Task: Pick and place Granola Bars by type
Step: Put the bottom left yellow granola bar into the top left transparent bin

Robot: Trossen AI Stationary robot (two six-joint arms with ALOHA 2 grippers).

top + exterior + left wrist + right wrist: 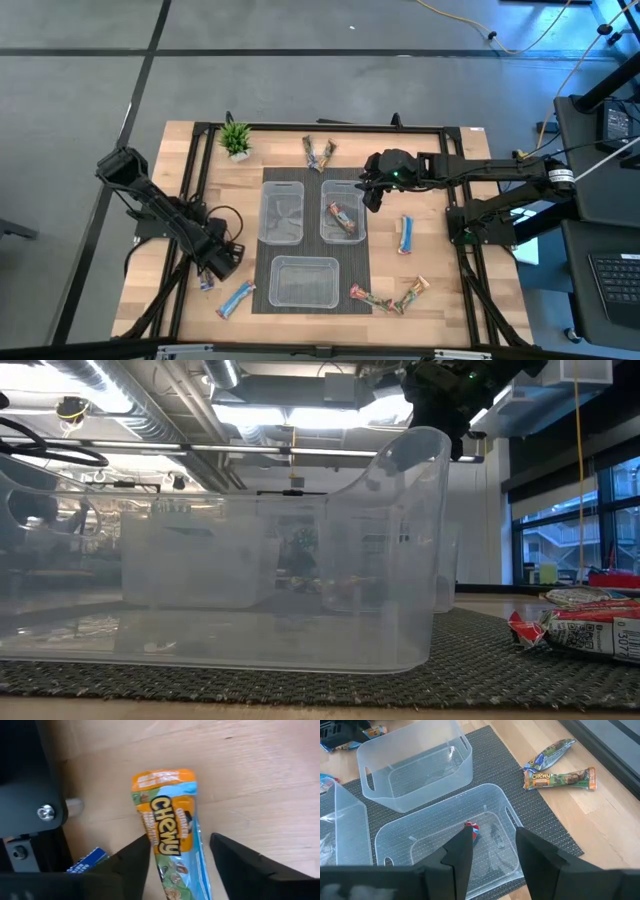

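My left gripper (177, 862) is open and low over the table's left near part (218, 262). Its fingers stand on either side of an orange and blue Chewy bar (170, 830) that lies flat on the wood. The corner of a blue-white bar (89, 859) shows beside it, and another blue-white bar (235, 298) lies nearer the front edge. My right gripper (492, 852) is open, above the right-hand clear bin (343, 232). A red bar (472, 831) lies on that bin's floor. More bars lie on the wood: two at the far edge (320, 153), one blue-white (405, 235), two at the front right (390, 297). My left gripper has one finger (132, 862) standing right at the long edge (150, 837) of the Chewy bar, coming from above with the fingers across the bar. Whether it touches the wrapper I cannot tell. The bar lies flat on the table.
Three clear bins stand on a dark mat (362, 265): the left one (282, 235), the right one and the near one (305, 297). A small green plant (236, 139) stands at the far left. The black frame rail (30, 805) runs close beside my left gripper.
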